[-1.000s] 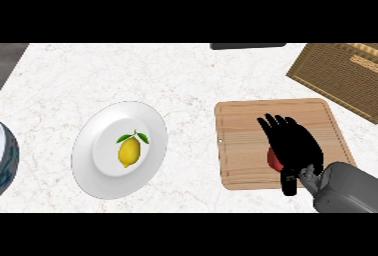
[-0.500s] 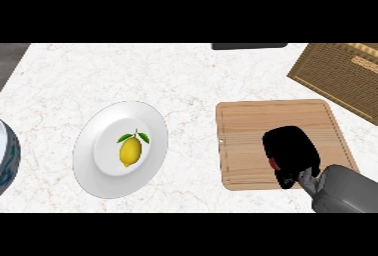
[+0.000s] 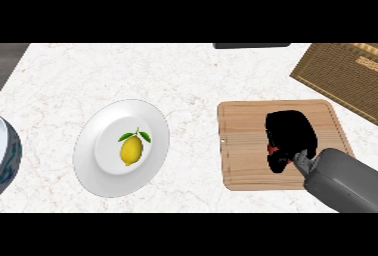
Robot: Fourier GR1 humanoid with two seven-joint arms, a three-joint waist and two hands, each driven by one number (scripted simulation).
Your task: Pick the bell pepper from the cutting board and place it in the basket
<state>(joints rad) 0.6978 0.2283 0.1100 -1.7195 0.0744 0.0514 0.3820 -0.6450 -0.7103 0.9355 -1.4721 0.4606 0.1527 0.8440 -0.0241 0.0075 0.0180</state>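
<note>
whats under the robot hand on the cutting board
Only a red sliver of the bell pepper shows at the left edge of the robot hand, which curls over the rest and hides it.

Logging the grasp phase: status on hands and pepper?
Right hand curled round bell pepper over cutting board, only a red sliver showing. Left hand not in view. Nothing between board and basket.

A single view from the robot's head looks steeply down on the counter [image 3: 148,70] at close range. The board [image 3: 244,150] sits right of centre. The plate [image 3: 103,165] lies left of the board. The basket [image 3: 343,75] lies beyond the board at the upper right, cut by the frame's edge. The right forearm [image 3: 343,185] enters below the board, from the lower right corner.
</note>
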